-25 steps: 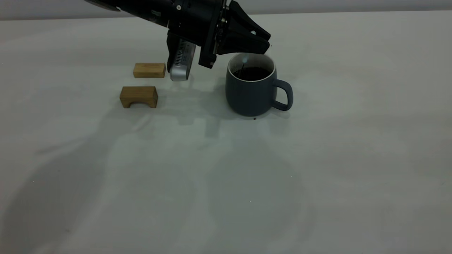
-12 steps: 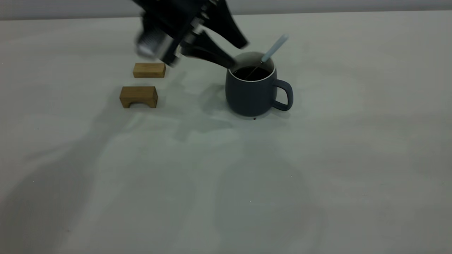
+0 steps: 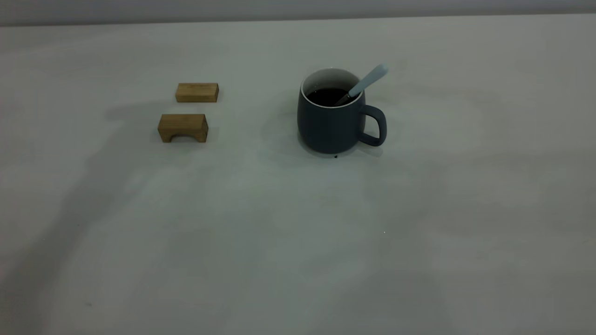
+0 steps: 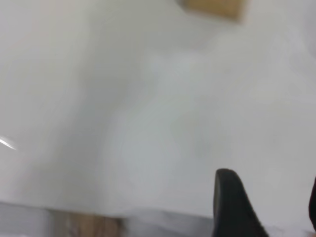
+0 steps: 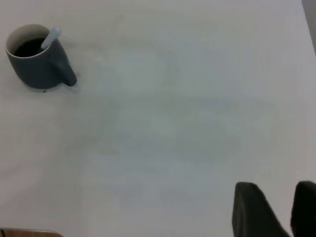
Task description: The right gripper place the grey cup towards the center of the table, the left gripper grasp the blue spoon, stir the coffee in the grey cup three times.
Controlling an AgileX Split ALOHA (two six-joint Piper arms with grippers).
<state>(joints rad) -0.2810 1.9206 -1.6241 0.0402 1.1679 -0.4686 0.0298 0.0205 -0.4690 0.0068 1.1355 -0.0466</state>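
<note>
The grey cup point(image 3: 331, 122) stands upright near the middle of the table point(image 3: 298, 242), its handle pointing right. Dark coffee point(image 3: 325, 96) fills it. The blue spoon point(image 3: 369, 80) rests free in the cup, bowl in the coffee, pale handle leaning over the rim above the cup's handle. Neither arm shows in the exterior view. In the left wrist view my left gripper point(image 4: 269, 197) is open and empty over bare table. My right gripper point(image 5: 279, 207) is also open and empty, far from the cup point(image 5: 34, 64) and spoon point(image 5: 51, 38).
Two brown wooden blocks lie left of the cup: a flat one point(image 3: 197, 92) and an arched one point(image 3: 183, 127) just in front of it. One block edge point(image 4: 212, 7) shows in the left wrist view. A tiny dark speck point(image 3: 335, 157) sits by the cup's base.
My left gripper opened off the spoon and swung up and left, out of the exterior view. The spoon settled lower against the cup's right rim.
</note>
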